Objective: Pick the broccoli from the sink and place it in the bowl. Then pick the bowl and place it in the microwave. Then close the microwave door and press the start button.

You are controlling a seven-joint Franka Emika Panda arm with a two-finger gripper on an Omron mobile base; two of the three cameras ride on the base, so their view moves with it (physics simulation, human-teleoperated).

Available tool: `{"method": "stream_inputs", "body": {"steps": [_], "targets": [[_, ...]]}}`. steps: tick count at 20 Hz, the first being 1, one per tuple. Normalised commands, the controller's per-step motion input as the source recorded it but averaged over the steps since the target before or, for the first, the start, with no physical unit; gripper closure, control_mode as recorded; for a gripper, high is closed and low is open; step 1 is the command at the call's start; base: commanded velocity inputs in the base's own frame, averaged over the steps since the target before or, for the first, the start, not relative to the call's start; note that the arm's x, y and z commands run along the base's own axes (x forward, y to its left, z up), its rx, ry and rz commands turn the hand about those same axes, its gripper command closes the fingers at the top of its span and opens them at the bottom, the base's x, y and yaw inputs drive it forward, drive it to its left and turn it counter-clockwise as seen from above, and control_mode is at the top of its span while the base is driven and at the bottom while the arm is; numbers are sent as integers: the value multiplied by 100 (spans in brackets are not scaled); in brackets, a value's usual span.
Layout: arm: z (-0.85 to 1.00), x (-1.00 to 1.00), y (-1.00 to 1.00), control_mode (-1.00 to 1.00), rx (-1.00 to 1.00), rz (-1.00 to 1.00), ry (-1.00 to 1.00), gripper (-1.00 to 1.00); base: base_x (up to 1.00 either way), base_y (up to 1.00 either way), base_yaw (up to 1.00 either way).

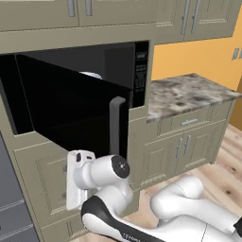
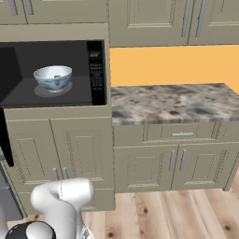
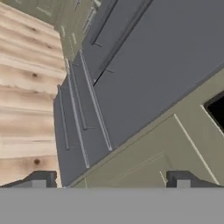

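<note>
A home kitchen, rendered. Beige panelled cabinets (image 2: 140,168) with slim grey bar handles run along the wall, both below the counter and overhead (image 2: 154,21). A speckled grey-brown stone counter (image 2: 172,102) tops the lower cabinets on the right, with a shallow drawer (image 2: 182,134) under it. Behind the counter the wall (image 2: 172,65) is painted orange. On the left a black microwave (image 2: 95,70) is built into the cabinet run, its door (image 1: 71,113) swung open; a patterned white bowl (image 2: 53,77) sits on the turntable inside. The floor (image 2: 186,214) is pale wood planking with knots. Further left stand grey drawer fronts (image 3: 144,65) with long bar handles.
</note>
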Motion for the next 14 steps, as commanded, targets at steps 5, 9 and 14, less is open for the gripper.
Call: {"method": "stream_inputs", "body": {"steps": [5, 9, 14], "targets": [[0, 36, -44, -100, 32, -9, 0, -100, 0, 0, 0], [0, 6, -41, -100, 41, -29, -17, -100, 0, 0, 0], [3, 0, -19, -100, 21, -8, -7, -100, 0, 0, 0]]}}
